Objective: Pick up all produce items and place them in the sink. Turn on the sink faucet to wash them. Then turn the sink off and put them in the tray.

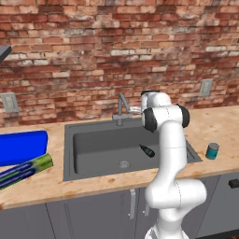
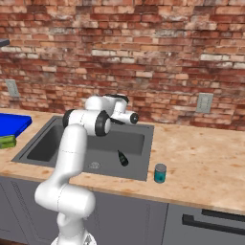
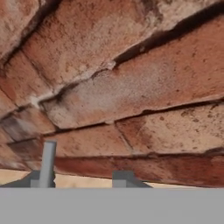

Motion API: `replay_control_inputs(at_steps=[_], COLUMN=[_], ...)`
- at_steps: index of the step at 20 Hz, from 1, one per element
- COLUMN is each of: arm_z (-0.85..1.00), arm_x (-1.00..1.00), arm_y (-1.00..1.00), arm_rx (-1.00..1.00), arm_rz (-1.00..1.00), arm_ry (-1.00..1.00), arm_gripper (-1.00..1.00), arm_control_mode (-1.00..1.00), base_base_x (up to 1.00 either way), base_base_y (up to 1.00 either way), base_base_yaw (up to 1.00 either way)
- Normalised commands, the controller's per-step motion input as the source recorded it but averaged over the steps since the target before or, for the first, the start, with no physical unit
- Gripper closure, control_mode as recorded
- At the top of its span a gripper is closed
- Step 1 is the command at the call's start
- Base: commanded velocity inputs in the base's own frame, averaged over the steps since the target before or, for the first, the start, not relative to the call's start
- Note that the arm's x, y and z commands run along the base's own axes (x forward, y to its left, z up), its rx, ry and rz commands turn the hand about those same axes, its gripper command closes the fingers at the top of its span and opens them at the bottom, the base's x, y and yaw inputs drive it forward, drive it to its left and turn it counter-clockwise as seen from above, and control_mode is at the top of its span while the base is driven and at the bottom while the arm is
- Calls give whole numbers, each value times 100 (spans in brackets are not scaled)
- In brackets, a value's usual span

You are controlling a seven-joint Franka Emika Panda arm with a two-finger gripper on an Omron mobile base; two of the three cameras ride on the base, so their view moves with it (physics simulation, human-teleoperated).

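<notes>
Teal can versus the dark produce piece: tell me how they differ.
The teal can stands upright on the wooden counter; the dark produce piece lies inside the sink. The can is teal and cylindrical; the produce is near-black and tapered. Both are small, similar in size, and neither is held.

Near-black teardrop produce piece point(image 1: 147, 151) lying on dark sink point(image 1: 93, 144) floor, right of drain.

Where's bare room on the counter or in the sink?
Bare: the counter right of the teal can, and the sink floor left of the dark produce piece. Crowded: far left, blue tray beside the striped box.
</notes>
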Motion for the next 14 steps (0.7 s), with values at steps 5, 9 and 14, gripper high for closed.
replay_control_inputs(at_steps=[5,9,14], arm_z=[-72,-73,-76], arm_x=[0,-4,-3], arm_y=[-73,-79,-71], arm_rx=[4,6,2], arm_rz=[0,-2,-4], arm_ry=[12,11,11], arm_gripper=[100,100,100], arm_control_mode=[-100,-100,-100], base_base_x=[0,0,0], base_base_y=[0,0,0], base_base_yaw=[0,0,0])
